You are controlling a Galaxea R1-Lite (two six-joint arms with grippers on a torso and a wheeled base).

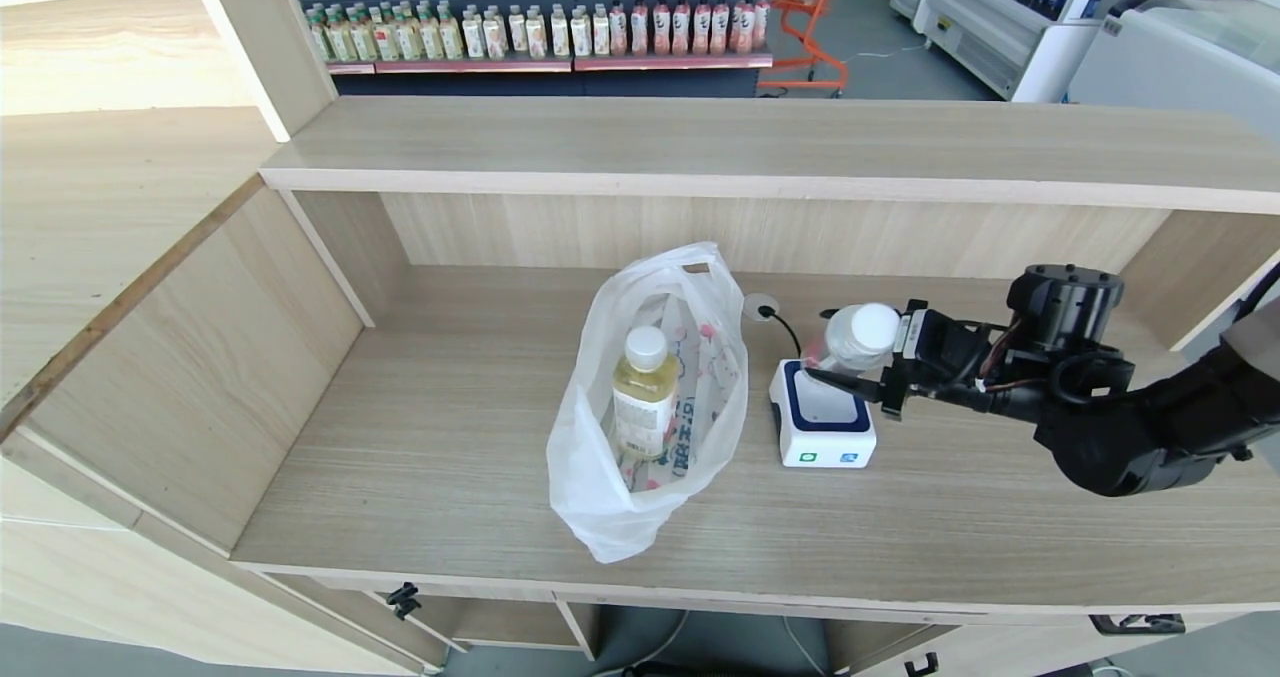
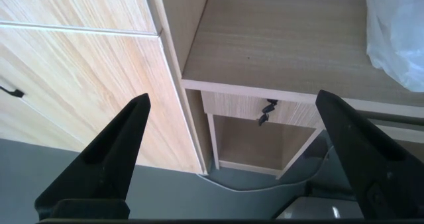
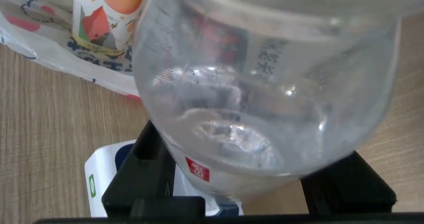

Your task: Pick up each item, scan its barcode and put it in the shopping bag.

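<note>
The wooden counter is a sunken bay, walled at the back and both sides, with a ledge overhanging the rear. On it the shopping bag stands with its mouth open, and one yellow drink bottle is already inside, so that item looks done. Just to its right sits the scanner. The right gripper is clamped on a clear bottle, held close above the scanner; I judge scanning is the step in hand, with bagging left. The way to the bag is short and open, with only its floppy rim to cross. The left gripper hangs wide apart and empty, raised before the counter's front edge.
</note>
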